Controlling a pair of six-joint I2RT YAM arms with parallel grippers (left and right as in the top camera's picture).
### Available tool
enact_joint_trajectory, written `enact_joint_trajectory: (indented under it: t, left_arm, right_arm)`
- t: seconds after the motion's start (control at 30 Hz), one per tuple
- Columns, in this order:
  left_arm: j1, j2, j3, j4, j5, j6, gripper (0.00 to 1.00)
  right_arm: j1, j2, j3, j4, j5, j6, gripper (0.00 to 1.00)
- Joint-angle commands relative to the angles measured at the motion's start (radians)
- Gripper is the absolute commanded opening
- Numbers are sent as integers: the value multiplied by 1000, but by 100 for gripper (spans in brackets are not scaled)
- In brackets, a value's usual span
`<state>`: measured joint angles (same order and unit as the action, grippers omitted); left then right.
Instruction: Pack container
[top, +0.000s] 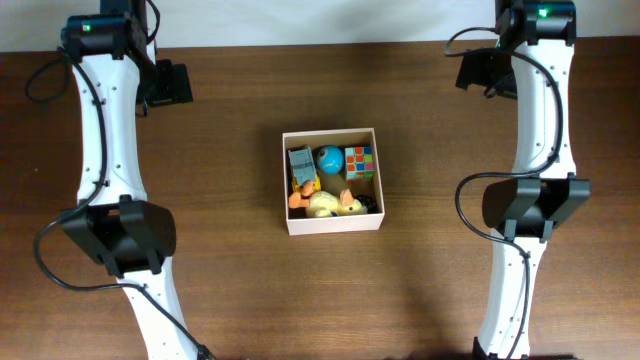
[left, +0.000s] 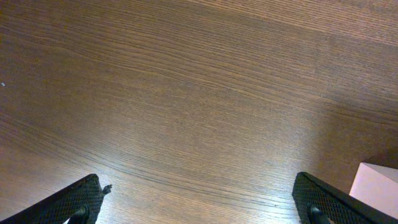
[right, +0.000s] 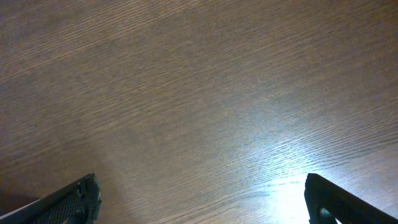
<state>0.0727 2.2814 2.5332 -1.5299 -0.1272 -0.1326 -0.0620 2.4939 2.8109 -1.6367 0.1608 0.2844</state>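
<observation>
The container (top: 332, 225), a square shallow box with white walls, sits at the table's middle. Inside lie a yellow duck (top: 328, 204), a blue ball (top: 329, 159), a coloured puzzle cube (top: 359, 161), a grey-blue block (top: 301, 165) and an orange piece (top: 297, 199). My left gripper (top: 170, 85) is far back left, open and empty over bare wood (left: 199, 199). A white corner of the container (left: 376, 186) shows in the left wrist view. My right gripper (top: 478, 70) is far back right, open and empty over bare wood (right: 199, 199).
The dark wooden table (top: 230, 280) ends at a pale back edge (top: 320, 20). Both arms run down the left and right sides of the table, with black cables looping beside them.
</observation>
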Motion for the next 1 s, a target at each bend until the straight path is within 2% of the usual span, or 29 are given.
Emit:
enact_joint_trajectory:
  t: [0.0,0.07,0.2,0.4,0.53,0.83,0.97]
  left_arm:
    - [3,-25,13,-5,1,-10,99]
    - [3,-60,13,-3,-30,-9,99]
    - [2,-198,0,46,42,-10,99]
    - [-7,-492,-176,362,20,-8,99]
    - [-7,-705,-428,571,-34,-8,99]
    - [-6,-1248,-1256,1091,-61,-8,99]
    - [-7,-1449,-1578,1254,-34,-8,99]
  right_arm:
    - [3,15,4,3,16,6,99]
    - [3,15,4,3,16,6,99]
    - [3,15,4,2,16,6,99]
    - [3,15,4,3,16,6,99]
    - [3,15,4,3,16,6,99]
    - [3,15,4,3,16,6,99]
    - [3,15,4,3,16,6,99]
